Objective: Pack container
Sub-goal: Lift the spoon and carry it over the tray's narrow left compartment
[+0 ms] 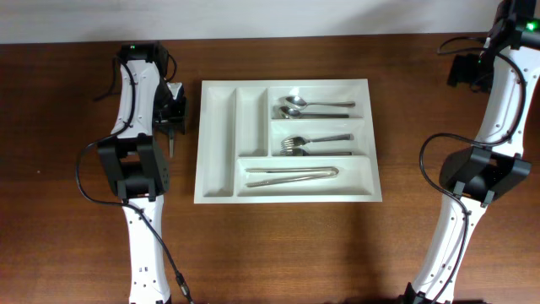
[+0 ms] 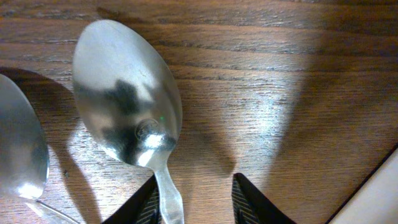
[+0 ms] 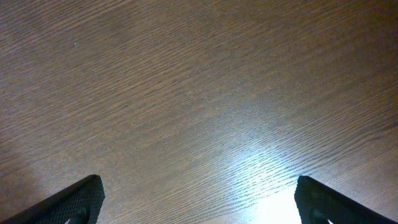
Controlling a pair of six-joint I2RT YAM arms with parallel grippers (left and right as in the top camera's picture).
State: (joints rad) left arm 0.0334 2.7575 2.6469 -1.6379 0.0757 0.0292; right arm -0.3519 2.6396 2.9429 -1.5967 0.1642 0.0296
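Observation:
The white cutlery tray (image 1: 218, 139) lies in the middle of the table. My left gripper (image 1: 173, 108) hangs low just left of the tray's upper left corner. In the left wrist view its fingers (image 2: 194, 202) are open, one on each side of the handle of a steel spoon (image 2: 124, 93) lying on the wood. The handle runs along the left finger. A second spoon (image 2: 18, 149) lies beside it at the left edge. My right gripper (image 1: 466, 69) is at the far right back, wide open (image 3: 199, 199) over bare wood.
The tray holds spoons (image 1: 312, 107) in its top crosswise compartment, forks (image 1: 316, 143) in the middle one and long utensils (image 1: 291, 175) in the bottom one. Its two narrow upright compartments look bare. The tray's edge (image 2: 379, 193) shows at the left wrist view's lower right.

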